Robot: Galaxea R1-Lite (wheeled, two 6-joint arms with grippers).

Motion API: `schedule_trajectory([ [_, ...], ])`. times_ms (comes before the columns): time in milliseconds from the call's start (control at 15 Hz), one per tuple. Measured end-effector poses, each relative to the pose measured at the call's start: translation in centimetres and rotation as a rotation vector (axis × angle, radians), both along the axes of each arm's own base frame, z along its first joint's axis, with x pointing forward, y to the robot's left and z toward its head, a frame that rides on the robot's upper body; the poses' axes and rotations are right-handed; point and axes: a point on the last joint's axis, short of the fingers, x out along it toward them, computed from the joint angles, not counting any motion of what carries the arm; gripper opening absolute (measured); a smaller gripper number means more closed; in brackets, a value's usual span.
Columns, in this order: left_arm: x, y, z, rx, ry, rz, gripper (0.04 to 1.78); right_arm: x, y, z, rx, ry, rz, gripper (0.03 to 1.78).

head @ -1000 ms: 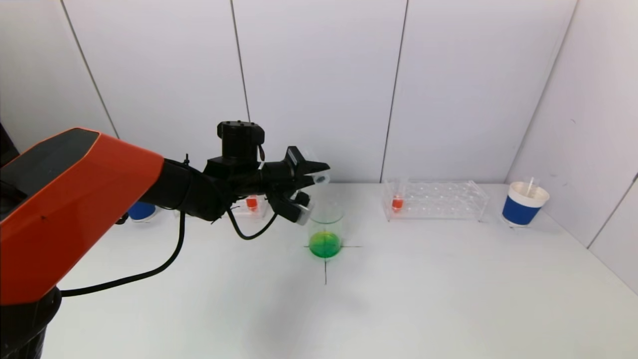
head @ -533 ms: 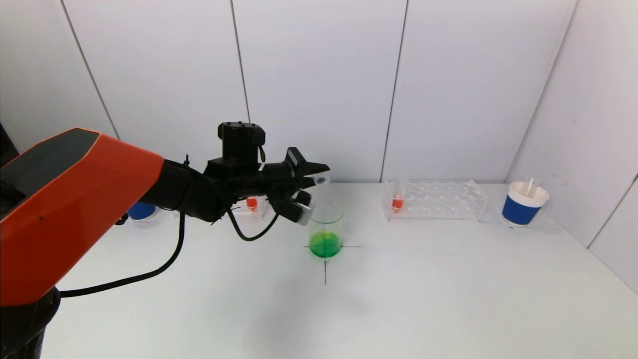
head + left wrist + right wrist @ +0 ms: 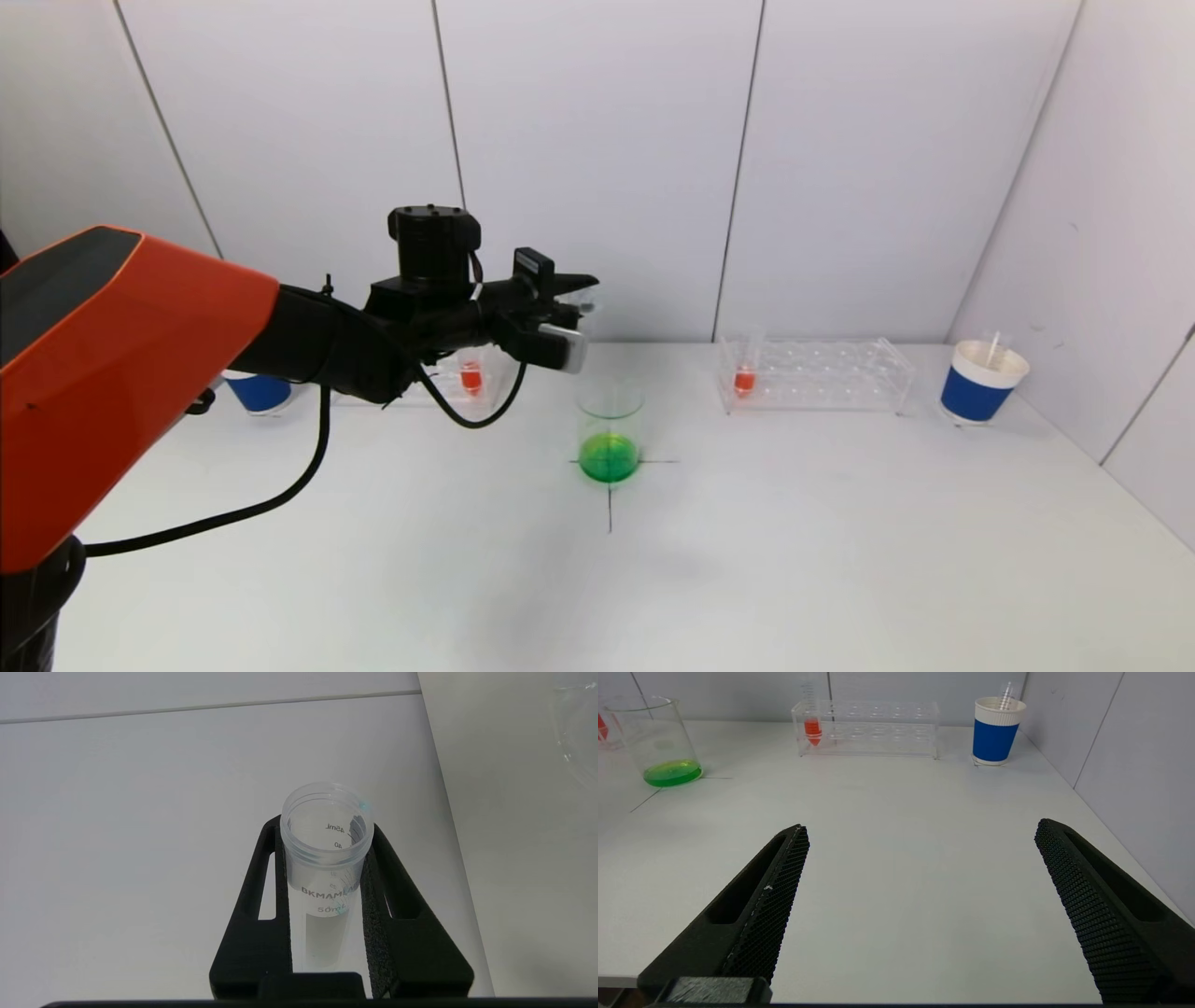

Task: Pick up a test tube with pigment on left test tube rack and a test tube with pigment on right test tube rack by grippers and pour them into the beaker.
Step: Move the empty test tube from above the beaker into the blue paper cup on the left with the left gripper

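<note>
Left tool [image 3: 571, 308], arm extended level above the desk [image 3: 747, 560], clenched on an emptied test tube [image 3: 327, 849] lying roughly horizontal, up and left of the beaker [image 3: 610, 434] of green liquid. Right tool [image 3: 920, 905] well above the near desk, released. Each rack, left [image 3: 467, 383] and right [image 3: 817, 375], holds one red-filled tube.

**Even, Diffuse Light; Mostly Sharp Frames**

Bright, soft, overhead-looking light throughout, no harsh glare. Faint grey shadow on the white table [image 3: 653, 579] in front of the beaker [image 3: 610, 431]. Small highlights on the beaker glass and the clear test tube [image 3: 327, 854]. Beaker rim blurred at the left wrist view's corner. Nearest part of the right gripper [image 3: 920, 835] slightly soft. No obvious bending at the edges.
</note>
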Motion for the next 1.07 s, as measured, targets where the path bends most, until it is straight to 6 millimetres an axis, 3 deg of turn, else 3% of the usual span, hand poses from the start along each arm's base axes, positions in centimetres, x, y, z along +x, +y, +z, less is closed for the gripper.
schedule_trajectory([
  [600, -1.0, 1.4, 3.6, -0.167, 0.083, 0.150, 0.44, 0.0, 0.0, 0.0, 0.000, 0.000, 0.000, 1.76],
  [1067, -1.8, 3.1, 6.5, -0.427, 0.206, 0.360, 0.44, 0.0, 0.0, 0.0, 0.000, 0.000, 0.000, 1.76],
])
